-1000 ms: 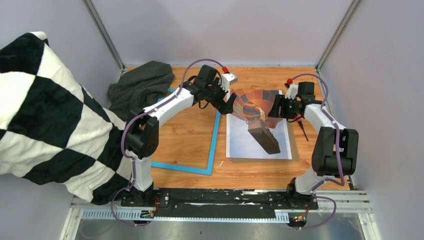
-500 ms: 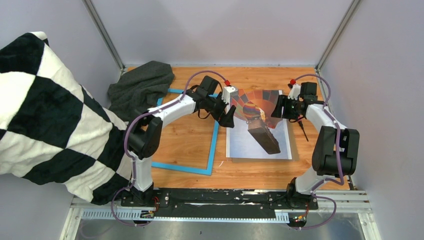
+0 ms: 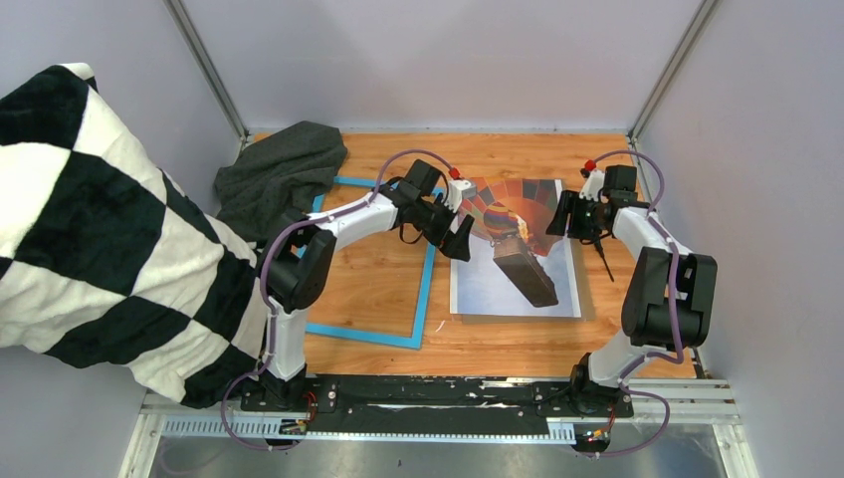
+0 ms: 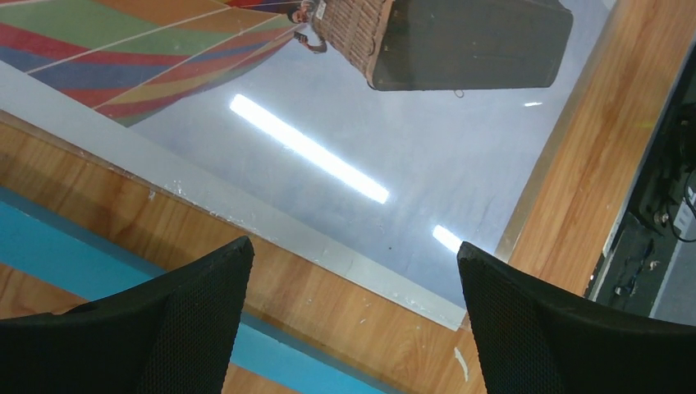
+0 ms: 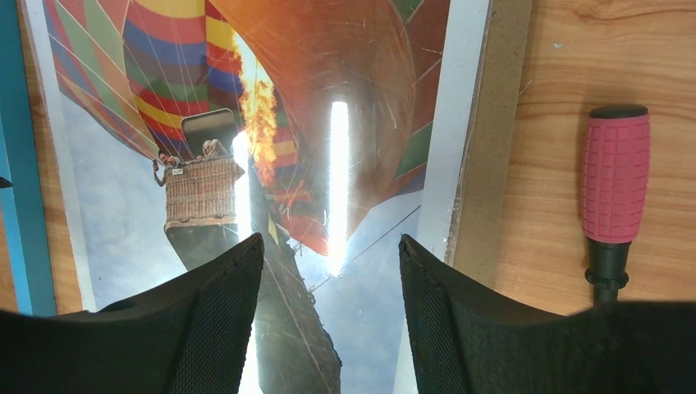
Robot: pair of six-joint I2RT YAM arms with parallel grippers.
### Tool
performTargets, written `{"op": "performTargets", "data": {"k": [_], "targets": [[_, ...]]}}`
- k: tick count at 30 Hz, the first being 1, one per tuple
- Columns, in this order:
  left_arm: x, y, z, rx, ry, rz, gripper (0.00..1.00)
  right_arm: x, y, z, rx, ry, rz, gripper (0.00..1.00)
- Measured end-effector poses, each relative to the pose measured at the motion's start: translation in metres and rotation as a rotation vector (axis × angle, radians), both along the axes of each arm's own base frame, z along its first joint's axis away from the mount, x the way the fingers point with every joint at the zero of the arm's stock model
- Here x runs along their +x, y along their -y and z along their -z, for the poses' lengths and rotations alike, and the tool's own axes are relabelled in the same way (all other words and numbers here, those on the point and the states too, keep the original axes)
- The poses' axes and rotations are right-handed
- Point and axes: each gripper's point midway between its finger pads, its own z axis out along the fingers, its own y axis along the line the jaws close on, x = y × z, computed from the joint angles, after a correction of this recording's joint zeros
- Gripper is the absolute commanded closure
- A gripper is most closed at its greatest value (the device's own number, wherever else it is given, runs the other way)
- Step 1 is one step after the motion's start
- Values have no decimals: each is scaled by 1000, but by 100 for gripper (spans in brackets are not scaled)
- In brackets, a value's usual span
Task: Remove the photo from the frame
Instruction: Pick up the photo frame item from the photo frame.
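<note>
Two arms reach over the wooden surface (image 3: pixel 498 344) in the overhead view. The photo (image 3: pixel 513 289) lies flat, outside the frame (image 3: pixel 360 335), which rests just to its left. The photo's long axis runs from far to near. The left fingers (image 3: pixel 460 239) hang over its far left edge and the right fingers (image 3: pixel 557 217) over its far right edge, so both arms are about equally near.

From the left wrist, the left fingers (image 4: pixel 164 328) are spread wide and empty. They stand above bare wood between the frame's blue bar and the photo's pale border — the photo lies just ahead.

From the right wrist, the right fingers (image 5: pixel 189 328) stand moderately apart, holding nothing, directly over the photo. Its long right edge sits on a brown backing board (image 5: pixel 492 164), with a pink-handled screwdriver (image 5: pixel 615 180) beyond. The photo looks already free of the frame — any pick-up would turn on that right edge.
</note>
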Motion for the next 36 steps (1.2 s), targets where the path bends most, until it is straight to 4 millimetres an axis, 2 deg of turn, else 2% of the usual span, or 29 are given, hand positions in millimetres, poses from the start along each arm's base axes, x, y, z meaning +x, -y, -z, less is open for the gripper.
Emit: {"op": "performTargets", "data": {"k": [8, 15, 23, 36], "targets": [[6, -2, 11, 34, -21, -59, 4, 0, 3, 2, -3, -5, 9, 37], [6, -3, 20, 46, -42, -76, 0, -3, 7, 17, -15, -55, 23, 37], [4, -3, 39, 66, -88, -86, 0, -5, 18, 22, -54, -75, 57, 37], [1, 4, 38, 44, -108, -79, 1, -12, 27, 41, -84, -143, 81, 37]]}}
